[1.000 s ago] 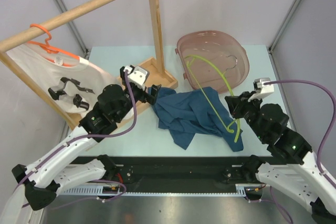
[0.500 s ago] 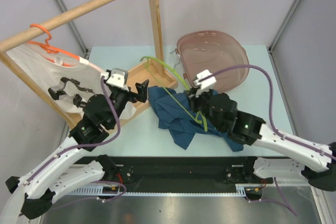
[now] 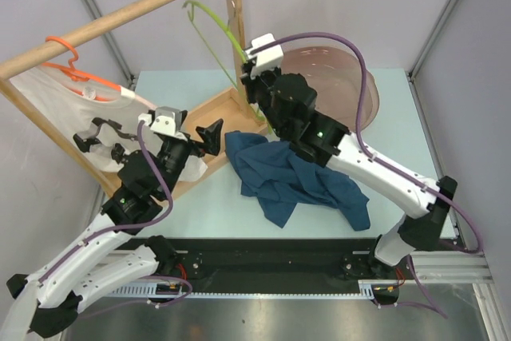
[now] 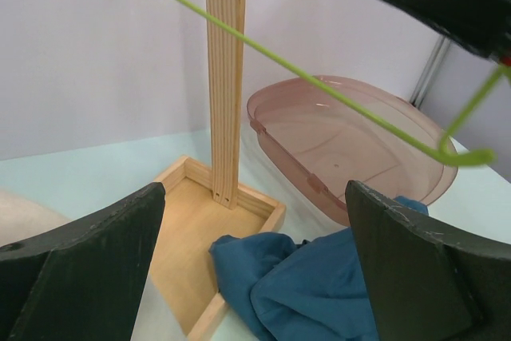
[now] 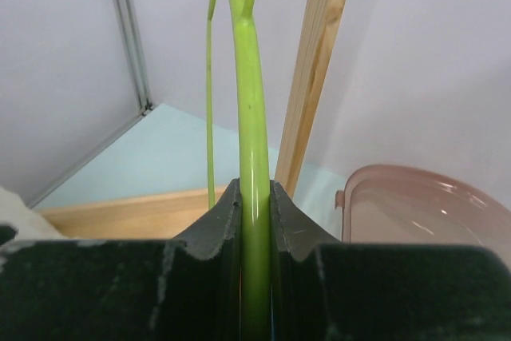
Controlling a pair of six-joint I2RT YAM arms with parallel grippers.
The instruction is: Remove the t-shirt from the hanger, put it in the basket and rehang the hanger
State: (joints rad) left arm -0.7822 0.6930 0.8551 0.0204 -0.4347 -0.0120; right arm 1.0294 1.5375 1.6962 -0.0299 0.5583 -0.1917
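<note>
The blue t-shirt (image 3: 291, 177) lies crumpled on the table, with no hanger in it. It also shows in the left wrist view (image 4: 319, 289), one fold over the edge of the wooden base. My right gripper (image 3: 255, 89) is shut on the green hanger (image 3: 211, 29) and holds it upright beside the wooden post; in the right wrist view the gripper (image 5: 255, 197) pinches the hanger's thick plastic arm. My left gripper (image 3: 206, 137) is open and empty, just left of the shirt. Its fingers (image 4: 88, 257) frame the shirt and the base.
A wooden rack has a slanted rail (image 3: 120, 17), a post (image 3: 235, 29) and a base tray (image 3: 223, 113). An orange hanger (image 3: 68, 65) with a white shirt (image 3: 60, 113) hangs on the rail at left. A pink tub (image 3: 351, 77) stands at back right.
My right arm swung left and up with the green hanger, lifting it clear of the blue shirt to beside the post. My left gripper drew back left off the shirt.
</note>
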